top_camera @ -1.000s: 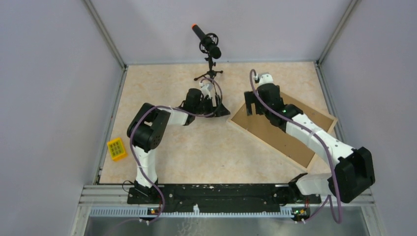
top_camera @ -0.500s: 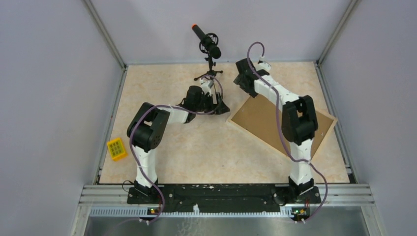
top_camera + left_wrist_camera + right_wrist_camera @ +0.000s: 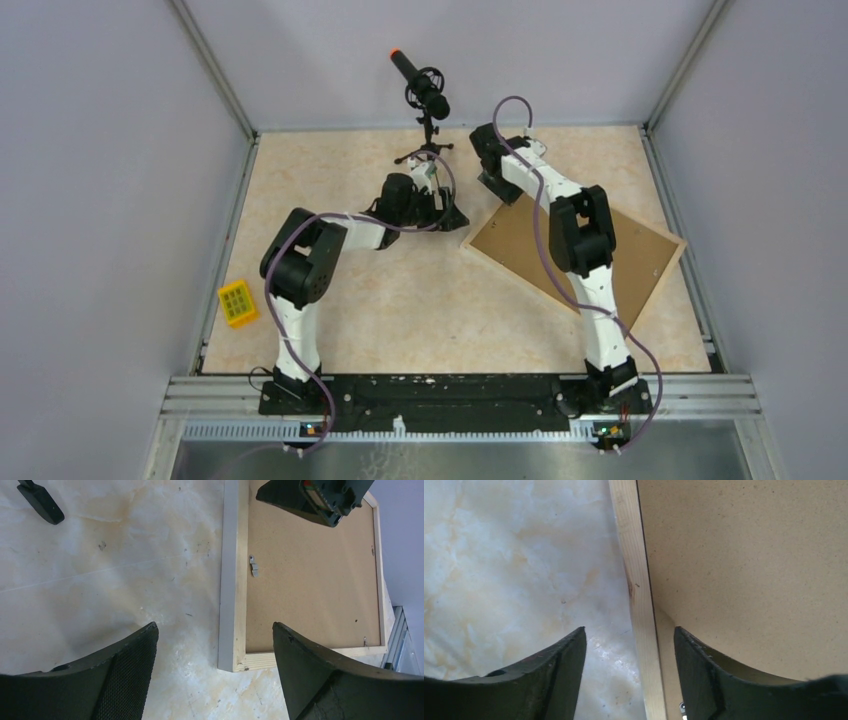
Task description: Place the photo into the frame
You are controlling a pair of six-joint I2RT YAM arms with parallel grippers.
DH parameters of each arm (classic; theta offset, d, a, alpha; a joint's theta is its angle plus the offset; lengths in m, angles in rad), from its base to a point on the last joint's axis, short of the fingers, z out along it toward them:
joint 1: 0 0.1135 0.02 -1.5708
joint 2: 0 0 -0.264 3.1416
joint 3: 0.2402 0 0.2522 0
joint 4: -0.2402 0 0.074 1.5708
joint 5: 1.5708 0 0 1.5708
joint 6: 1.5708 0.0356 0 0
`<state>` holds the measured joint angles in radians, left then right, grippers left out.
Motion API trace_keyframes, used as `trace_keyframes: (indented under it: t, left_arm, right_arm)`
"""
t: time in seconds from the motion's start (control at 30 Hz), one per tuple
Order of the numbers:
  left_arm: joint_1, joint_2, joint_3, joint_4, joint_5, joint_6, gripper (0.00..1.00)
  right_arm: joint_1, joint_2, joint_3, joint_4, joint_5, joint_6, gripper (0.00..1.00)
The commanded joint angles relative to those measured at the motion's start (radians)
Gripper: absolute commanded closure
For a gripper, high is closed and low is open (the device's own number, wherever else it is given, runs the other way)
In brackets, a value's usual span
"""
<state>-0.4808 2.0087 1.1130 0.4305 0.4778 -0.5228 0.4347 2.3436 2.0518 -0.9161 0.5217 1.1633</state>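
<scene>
The frame (image 3: 548, 296) lies back side up on the right half of the table, a brown backing board (image 3: 640, 265) filling it. The photo is out of view. My left gripper (image 3: 447, 215) hovers open just left of the frame's near-left corner. In the left wrist view that corner of the frame (image 3: 232, 660) shows between the spread fingers of the left gripper (image 3: 215, 625). My right gripper (image 3: 495, 185) is over the frame's left short rail. In the right wrist view the right gripper (image 3: 630, 628) is open and straddles the frame's pale wood rail (image 3: 636, 570) without touching it, one finger above the board (image 3: 749, 570).
A microphone on a small tripod (image 3: 425, 95) stands at the back centre, close behind both grippers; one tripod foot (image 3: 42, 502) shows in the left wrist view. A yellow block (image 3: 238, 303) lies by the left wall. Metal rails border the table.
The right arm swung from lying across the frame to reach over its left short rail, and its jaws narrowed. The left arm barely moved.
</scene>
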Motion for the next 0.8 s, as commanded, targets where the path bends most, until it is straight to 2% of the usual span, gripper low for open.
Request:
trace_keyframes:
  t: [0.0,0.2,0.33,0.37,0.63,0.77]
  left_arm:
    - [-0.006,0.030,0.042,0.006,-0.003,0.005,0.13]
    - [-0.007,0.041,0.051,-0.004,-0.004,0.003,0.13]
    - [-0.015,0.061,0.069,-0.017,0.017,-0.007,0.15]
    - [-0.018,0.063,0.068,-0.013,0.024,-0.013,0.15]
    - [-0.049,0.052,0.015,0.010,0.025,-0.077,0.23]
    - [-0.058,0.004,-0.035,0.037,0.005,-0.091,0.26]
  right_arm:
    - [-0.015,-0.001,-0.021,0.045,0.026,-0.010,0.40]
    - [-0.021,0.046,-0.003,0.071,0.005,-0.052,0.67]
    - [-0.012,0.046,-0.011,0.073,-0.017,-0.109,0.98]
    - [-0.004,0.038,-0.032,0.076,-0.009,-0.120,1.00]
    - [0.091,-0.130,-0.301,0.246,0.041,-0.296,1.00]
    - [0.115,-0.227,-0.450,0.342,-0.012,-0.355,1.00]
